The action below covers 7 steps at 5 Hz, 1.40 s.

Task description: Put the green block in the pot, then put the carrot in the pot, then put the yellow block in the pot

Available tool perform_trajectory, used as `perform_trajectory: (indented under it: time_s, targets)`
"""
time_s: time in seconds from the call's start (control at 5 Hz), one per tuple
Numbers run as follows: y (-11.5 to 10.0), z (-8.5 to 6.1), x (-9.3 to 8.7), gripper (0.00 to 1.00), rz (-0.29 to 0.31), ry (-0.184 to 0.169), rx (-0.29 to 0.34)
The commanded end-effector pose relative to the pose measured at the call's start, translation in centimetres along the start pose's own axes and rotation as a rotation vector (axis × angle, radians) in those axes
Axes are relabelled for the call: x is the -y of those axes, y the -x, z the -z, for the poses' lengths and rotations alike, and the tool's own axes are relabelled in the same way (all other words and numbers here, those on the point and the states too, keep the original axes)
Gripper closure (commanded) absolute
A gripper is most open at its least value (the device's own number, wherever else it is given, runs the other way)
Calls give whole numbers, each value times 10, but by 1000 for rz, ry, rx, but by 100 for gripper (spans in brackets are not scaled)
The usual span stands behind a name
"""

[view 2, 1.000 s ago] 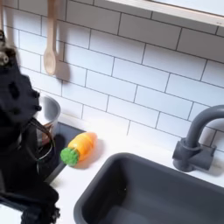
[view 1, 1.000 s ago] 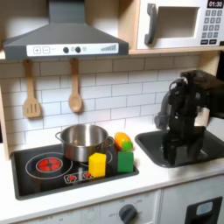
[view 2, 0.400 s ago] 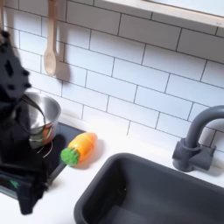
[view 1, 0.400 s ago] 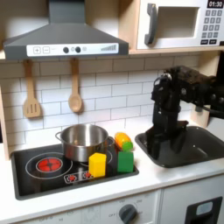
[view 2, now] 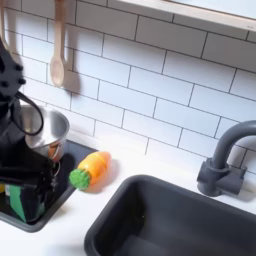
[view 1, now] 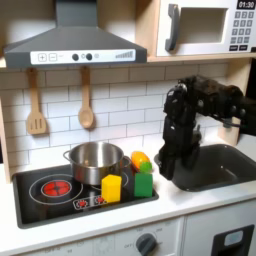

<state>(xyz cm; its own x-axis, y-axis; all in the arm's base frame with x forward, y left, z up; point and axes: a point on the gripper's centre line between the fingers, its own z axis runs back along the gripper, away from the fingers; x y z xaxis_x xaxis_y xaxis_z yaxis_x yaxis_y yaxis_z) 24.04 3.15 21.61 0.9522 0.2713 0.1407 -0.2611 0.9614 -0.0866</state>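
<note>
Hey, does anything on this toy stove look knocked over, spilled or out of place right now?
Nothing stands out. The pot sits upright on the cooktop, the yellow block and green block stand in front of it, and the carrot lies intact beside them.

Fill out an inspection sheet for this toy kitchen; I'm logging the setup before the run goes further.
Surface: white counter with a black stovetop and a dark sink.
Job's things: pot on the stovetop; green block and yellow block side by side in front of it; carrot lying on the counter beside the stovetop. None is in the pot yet.
Clutter: nothing seen.
Grippers: gripper hangs low, on the first exterior view's right of the blocks; it is open.
Cables: a black cable loops beside the gripper.
Surroundings: white tile wall, two wooden utensils hanging, range hood, microwave, faucet.
</note>
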Motion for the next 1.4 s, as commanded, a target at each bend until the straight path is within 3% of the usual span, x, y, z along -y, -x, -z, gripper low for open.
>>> perform_trajectory:
  time_s: [0.0,0.2,0.6,0.8,1.0,1.2]
  targets:
    - [-8,23,11,0,-66,-18,-50]
    - [-12,32,9,0,-125,-26,-54]
    - [-17,27,-2,0,-269,-31,-16]
    - [-18,33,-9,0,-338,-43,-13]
    - [-20,40,-10,0,-351,-65,-14]
    - [-26,44,-8,0,-343,-64,-9]
